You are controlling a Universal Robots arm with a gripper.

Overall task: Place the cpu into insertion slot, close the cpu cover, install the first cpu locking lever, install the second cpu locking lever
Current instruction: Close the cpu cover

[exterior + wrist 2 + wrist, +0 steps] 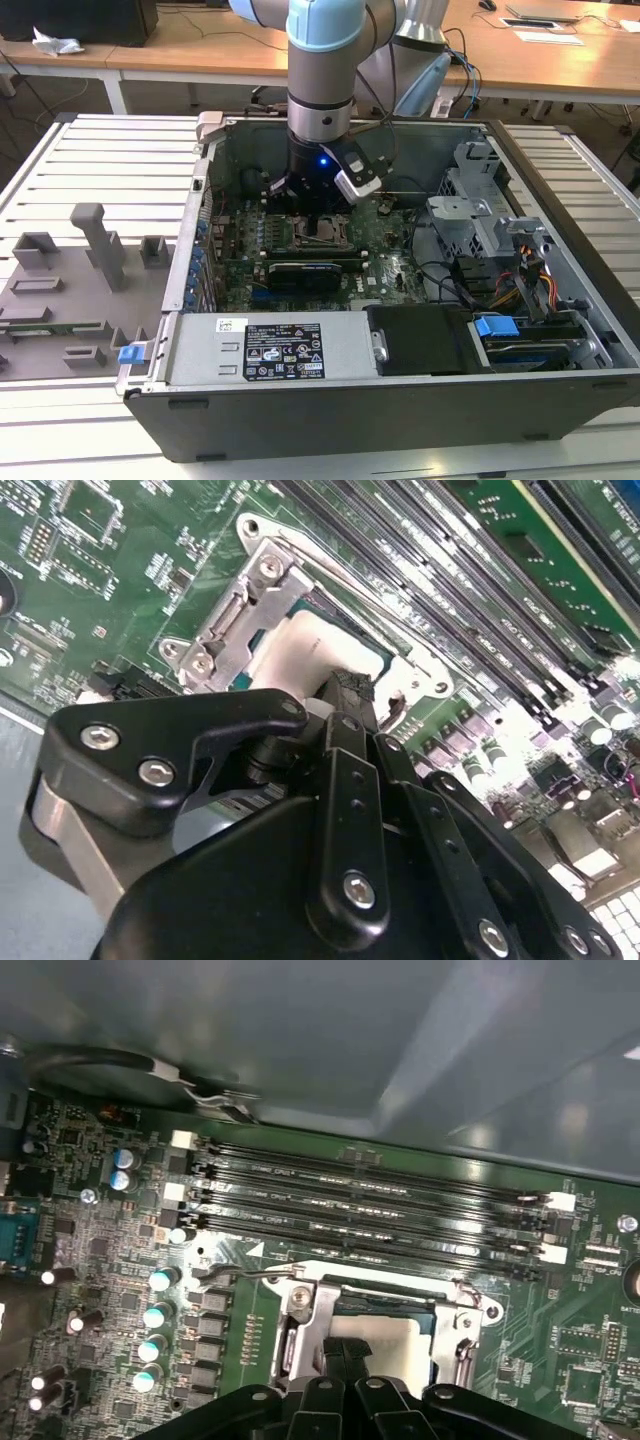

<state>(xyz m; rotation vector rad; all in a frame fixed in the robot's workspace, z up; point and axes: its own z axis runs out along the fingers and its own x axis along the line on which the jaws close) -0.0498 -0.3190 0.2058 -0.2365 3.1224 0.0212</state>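
On the exterior view's left, grey holders (100, 245) stand on the slatted table (90, 150), well apart from the work. Next comes the open computer case (300, 410), with the arm reaching straight down into it. The pincer (322, 213) hangs just over the insertion slot (325, 235), near the middle of the board.

In both wrist views the cpu (300, 645) lies in the slot, silvery face up. The cpu cover (300, 1305) appears to lie down around it, its window framing the chip. The pincer (350, 692) looks closed, its tips together and gripping nothing, poised at the edge of the chip. I cannot tell whether the tips touch it. One thin locking lever (245, 1272) runs along the side of the socket that faces the memory slots (370, 1195) — whether it is hooked down I cannot tell.

My judgement is that the chip is placed and the work now concerns the cover and its levers. To do this well, press with the closed tips on the metal frame, not on the chip face. Keep the push vertical and slow, so the cover settles flat and even. A skewed push could shift the chip on its pins.

Further toward the exterior view's right sits the metal drive cage (480, 215), clear of the arm.
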